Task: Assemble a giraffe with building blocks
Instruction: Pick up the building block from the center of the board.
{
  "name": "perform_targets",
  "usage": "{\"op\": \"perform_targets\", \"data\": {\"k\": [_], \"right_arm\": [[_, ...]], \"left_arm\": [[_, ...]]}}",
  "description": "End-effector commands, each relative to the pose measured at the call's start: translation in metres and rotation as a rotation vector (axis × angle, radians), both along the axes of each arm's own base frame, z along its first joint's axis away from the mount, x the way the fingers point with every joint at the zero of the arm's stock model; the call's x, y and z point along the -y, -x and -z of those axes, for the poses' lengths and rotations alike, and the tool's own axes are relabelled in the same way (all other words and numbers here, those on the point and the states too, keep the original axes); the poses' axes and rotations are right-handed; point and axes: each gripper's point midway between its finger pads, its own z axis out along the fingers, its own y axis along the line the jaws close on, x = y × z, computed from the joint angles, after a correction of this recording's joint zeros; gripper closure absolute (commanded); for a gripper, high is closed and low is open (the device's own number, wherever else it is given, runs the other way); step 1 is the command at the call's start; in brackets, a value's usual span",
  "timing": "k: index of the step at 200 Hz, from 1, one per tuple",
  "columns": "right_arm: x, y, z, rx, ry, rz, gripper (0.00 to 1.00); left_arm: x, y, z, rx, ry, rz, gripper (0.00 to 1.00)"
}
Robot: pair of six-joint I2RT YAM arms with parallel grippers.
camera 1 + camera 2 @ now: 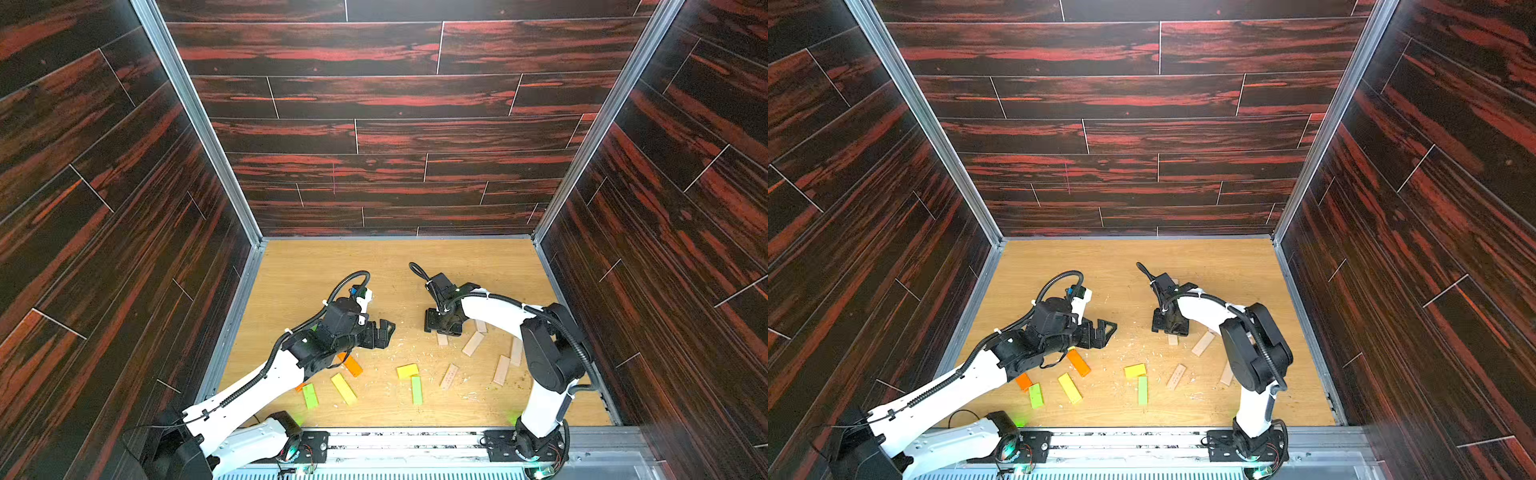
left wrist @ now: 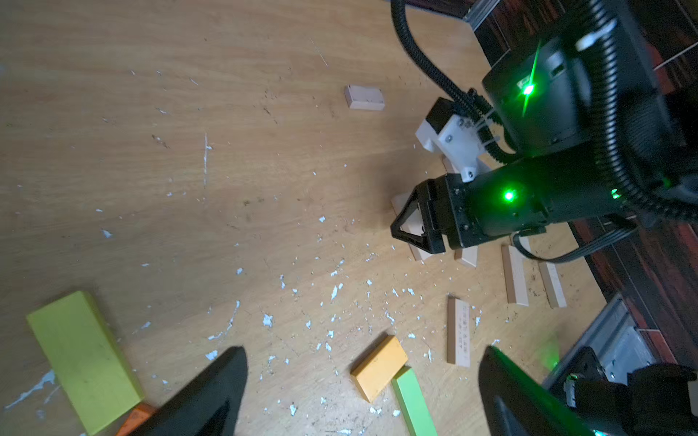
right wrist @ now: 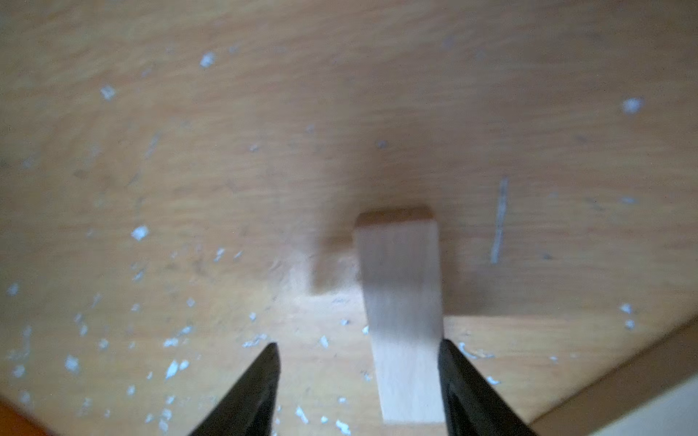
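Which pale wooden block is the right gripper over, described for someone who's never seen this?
Follow the white right arm across the tan wooden floor to its black right gripper. Among the plain pale wooden planks there, the target plank pokes out from under that gripper. Unlike its neighbours lying in the open, it alone sits between the black fingers.

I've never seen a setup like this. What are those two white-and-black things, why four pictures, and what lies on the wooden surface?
They are two robot arms, each ending in a two-fingered gripper. Both top views look down from overhead; the other two come from a camera on each wrist. On the wooden table lie painted blocks, yellow, green and orange, and pale planks. The left gripper is open and empty. The right gripper straddles one pale plank, one finger touching it, the other apart, so nothing is gripped yet.
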Motion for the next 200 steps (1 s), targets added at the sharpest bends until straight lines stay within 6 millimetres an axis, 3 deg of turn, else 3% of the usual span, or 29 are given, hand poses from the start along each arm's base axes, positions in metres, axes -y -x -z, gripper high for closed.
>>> {"op": "perform_targets", "data": {"k": [1,78,126,151,200], "right_arm": [[0.011,0.003,0.018,-0.048,0.049,0.036,0.35],[0.020,0.013,0.007,-0.056,0.075,0.025,0.28],[0.015,0.033,0.022,-0.102,0.080,0.015,0.31],[0.017,0.033,0.027,-0.104,0.093,0.017,0.39],[0.021,0.020,0.022,-0.086,0.134,0.019,0.70]], "left_arm": [[-0.001,-0.005,-0.011,0.038,0.003,-0.016,0.02],[0.006,-0.009,-0.007,0.025,0.000,-0.002,0.02],[0.006,-0.008,-0.005,0.017,0.007,-0.003,0.02],[0.005,-0.006,-0.005,0.016,0.007,-0.004,0.02],[0.002,-0.006,-0.006,0.025,-0.006,-0.007,0.02]]}}
